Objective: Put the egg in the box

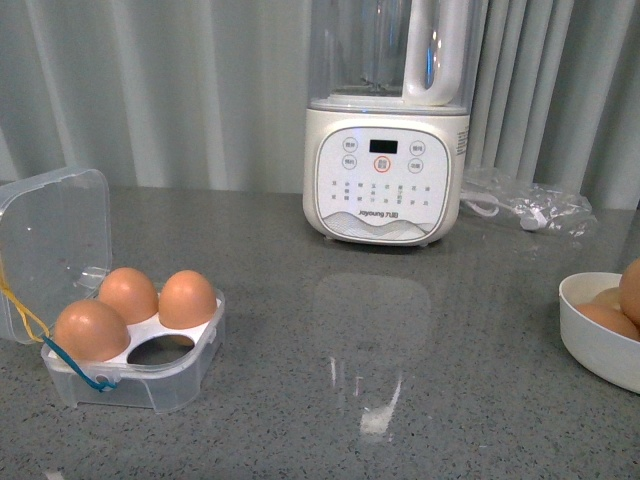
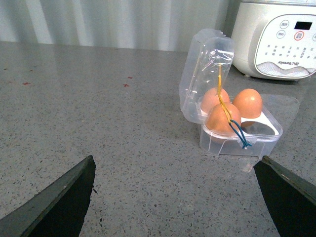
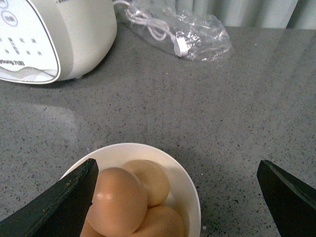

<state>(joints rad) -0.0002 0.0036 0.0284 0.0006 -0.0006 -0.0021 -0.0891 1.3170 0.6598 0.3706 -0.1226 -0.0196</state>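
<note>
So the egg (image 3: 117, 200) I'd guess is next sits on top of the pile in the bowl (image 3: 193, 197), over at the right edge of the table, toward the front. It hasn't been picked up. A couple more brown eggs lie under it.

The right gripper (image 3: 176, 165) hangs over that bowl with its jaws spread wide and nothing between them. One finger (image 3: 64, 197) shows right beside the top egg, but I can't tell if it's touching the shell.

The box (image 1: 150, 380) is near the left edge, also toward the front. Its lid (image 1: 55, 225) is flipped open and stands up at its left side, and the rubber bands (image 1: 30, 330) dangle down the side. Three of the four holes already hold eggs, and the front hole (image 1: 162, 349) is empty. So I'd call it mostly done, with one slot to fill.

The left gripper (image 2: 176, 160) faces the box from a bit away, also wide open and empty.

The blender (image 1: 385, 180) stands by the back edge, well clear of both.

What's left, as I read it: close on that top egg, carry it across the table, and set it in the empty hole.
</note>
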